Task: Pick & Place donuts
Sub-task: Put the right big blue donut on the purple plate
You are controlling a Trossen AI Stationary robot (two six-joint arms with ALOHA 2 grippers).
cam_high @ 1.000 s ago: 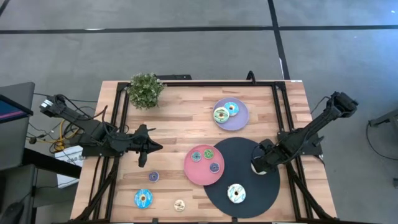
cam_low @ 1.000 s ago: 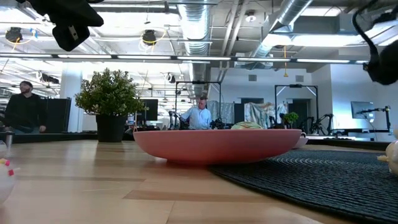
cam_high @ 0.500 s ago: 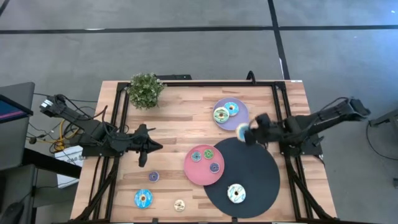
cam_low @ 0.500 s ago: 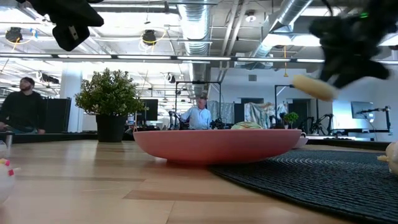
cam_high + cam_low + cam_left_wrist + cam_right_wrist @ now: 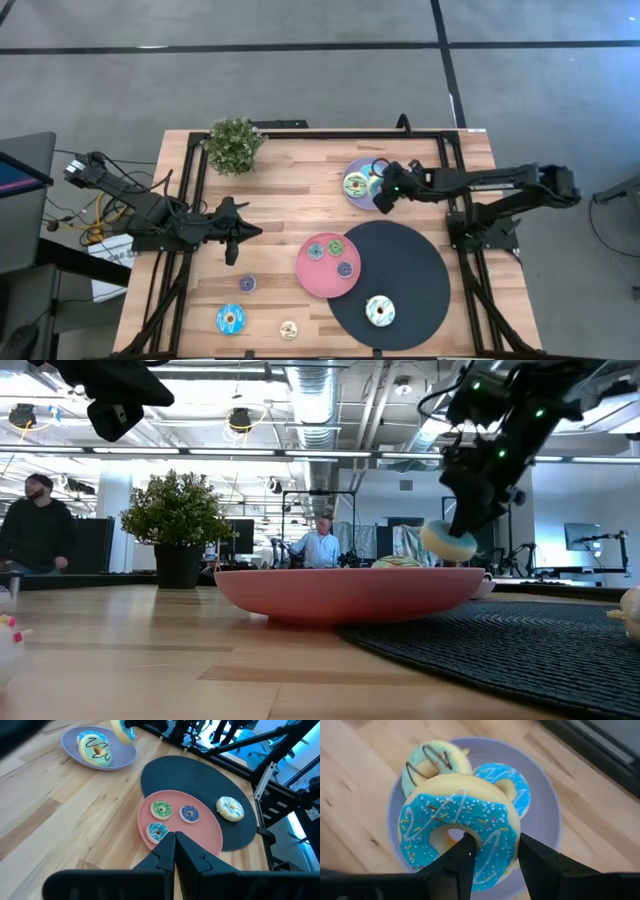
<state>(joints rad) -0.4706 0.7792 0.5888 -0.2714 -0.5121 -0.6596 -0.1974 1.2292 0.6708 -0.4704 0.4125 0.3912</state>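
While the left end effector (image 5: 170, 851) waits closed above the tabletop (image 5: 280, 190), the right end effector (image 5: 492, 852) grips a blue-iced donut (image 5: 459, 833) above the lilac plate (image 5: 545, 815). Placement appears underway; next it should lower and release beside the two donuts already there.

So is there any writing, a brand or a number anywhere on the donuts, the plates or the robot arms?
None can be read in any view.
The blue-iced donut in the right gripper carries only sprinkles and white icing squiggles.
The lilac plate, pink plate and black mat are plain.
The left gripper shows no marking.
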